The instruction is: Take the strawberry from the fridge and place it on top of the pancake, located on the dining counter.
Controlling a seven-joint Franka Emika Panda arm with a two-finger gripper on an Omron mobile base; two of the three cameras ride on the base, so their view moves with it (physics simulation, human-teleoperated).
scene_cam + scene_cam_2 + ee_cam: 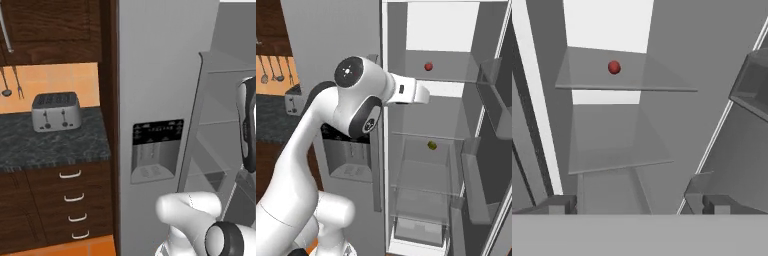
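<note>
Your two-finger gripper [634,205] stands wide apart and holds nothing, so bring it straight in and a little upward toward the tiny red strawberry [614,67], with one finger on each side of the berry before you close; I judge it may roll easily. The strawberry sits alone on the clear glass upper shelf [587,75] inside the tall grey fridge [336,30], well apart from the hand. The shelf looks smooth and narrow, the grey door bins [491,105] stand close on the right, and a small round green fruit [432,145] lies lower down, beneath the empty middle shelf.
</note>
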